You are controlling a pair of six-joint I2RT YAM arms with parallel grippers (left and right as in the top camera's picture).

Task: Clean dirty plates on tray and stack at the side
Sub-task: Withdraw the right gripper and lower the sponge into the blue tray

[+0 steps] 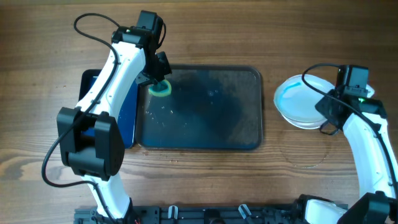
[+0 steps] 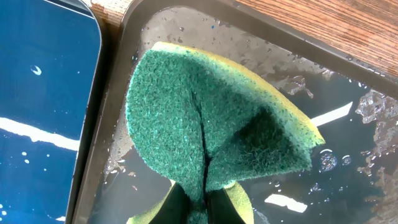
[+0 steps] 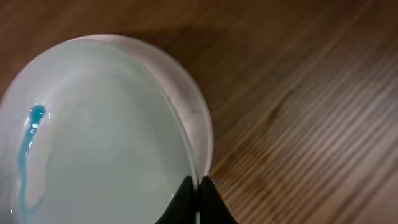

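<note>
Plates sat stacked on the bare wooden table, just right of the tray and apart from it. Over at the tray's upper left corner, the left gripper was clamped on a folded green sponge, low over the wet, droplet-speckled bottom. Beside it lay a narrow blue-bottomed tray, partly hidden under the left arm. The right gripper pinched the rim of the top plate, jaws closed on it. That plate looked mostly white, with one blue streak near its edge.
</note>
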